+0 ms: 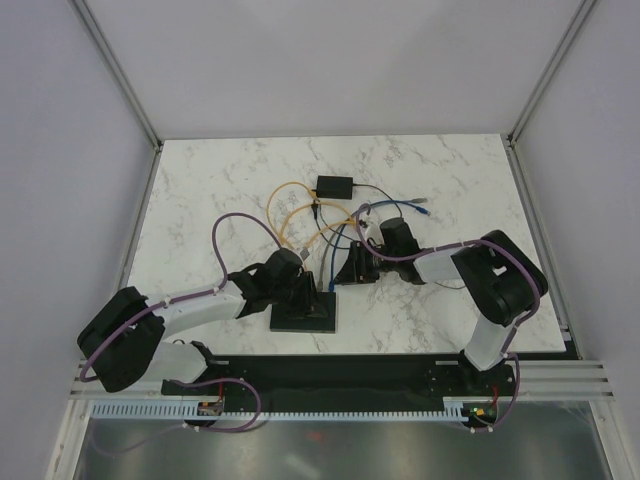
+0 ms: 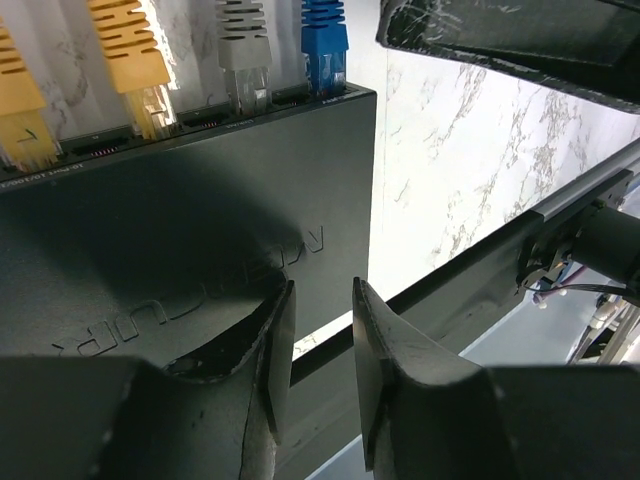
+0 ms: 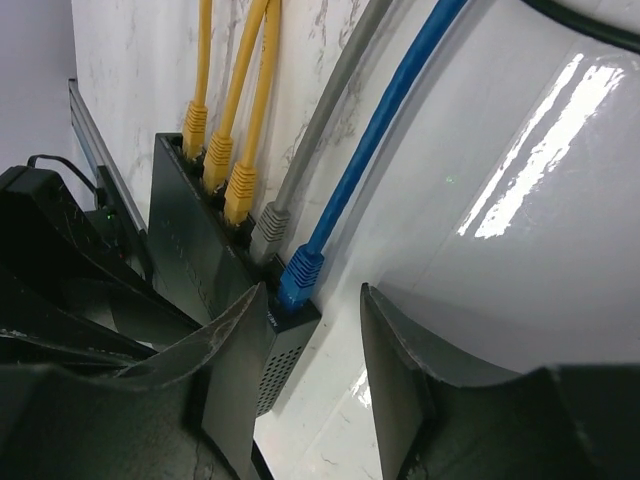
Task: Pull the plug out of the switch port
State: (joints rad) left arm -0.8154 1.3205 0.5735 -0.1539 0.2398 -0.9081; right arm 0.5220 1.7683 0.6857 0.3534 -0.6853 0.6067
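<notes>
The switch [image 1: 312,320] is a flat black box near the table's front, with a row of plugs along its far edge. In the left wrist view I count two yellow plugs [image 2: 130,60], a grey plug [image 2: 245,55] and a blue plug [image 2: 324,50], all seated in the switch [image 2: 200,210]. My left gripper [image 2: 323,285] is open and hovers over the switch's near right corner, holding nothing. My right gripper [image 3: 313,290] is open too. It straddles the switch's end corner [image 3: 285,345], with the blue plug [image 3: 300,278] just beyond its tips. From above, the left gripper [image 1: 303,293] and the right gripper [image 1: 352,270] stand close together.
A smaller black box [image 1: 334,185] with thin leads lies at the back. Yellow cables [image 1: 290,215], a grey one and a blue cable [image 1: 333,255] loop across the marble between it and the switch. A loose blue connector [image 1: 428,208] lies to the right. The metal rail [image 1: 400,375] runs along the front edge.
</notes>
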